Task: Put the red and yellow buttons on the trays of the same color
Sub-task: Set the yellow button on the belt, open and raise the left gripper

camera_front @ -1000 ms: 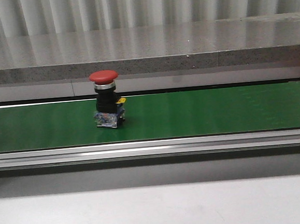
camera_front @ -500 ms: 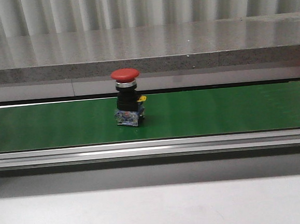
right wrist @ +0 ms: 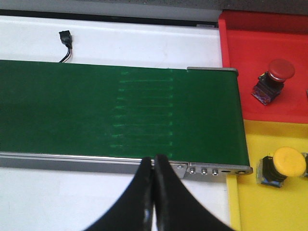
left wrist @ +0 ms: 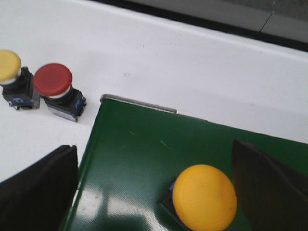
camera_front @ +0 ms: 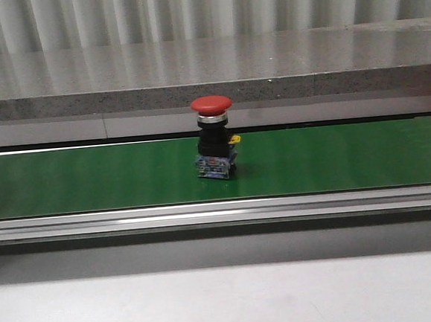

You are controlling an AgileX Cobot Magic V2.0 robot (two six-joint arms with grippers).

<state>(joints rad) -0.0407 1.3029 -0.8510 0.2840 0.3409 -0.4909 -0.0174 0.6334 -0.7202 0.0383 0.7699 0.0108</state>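
Your left gripper point(left wrist: 154, 192) hangs wide open over the belt's feed end, its fingers either side of a yellow button point(left wrist: 204, 197) standing on the green belt point(left wrist: 139, 159), holding nothing. Your right gripper point(right wrist: 154, 192) waits fully closed and empty at the other end, beside the red tray point(right wrist: 262, 62) and yellow tray point(right wrist: 250, 202) (at least one matching button on each). Mid-belt stands a red button point(camera_front: 214, 147): upright, mushroom cap, black body.
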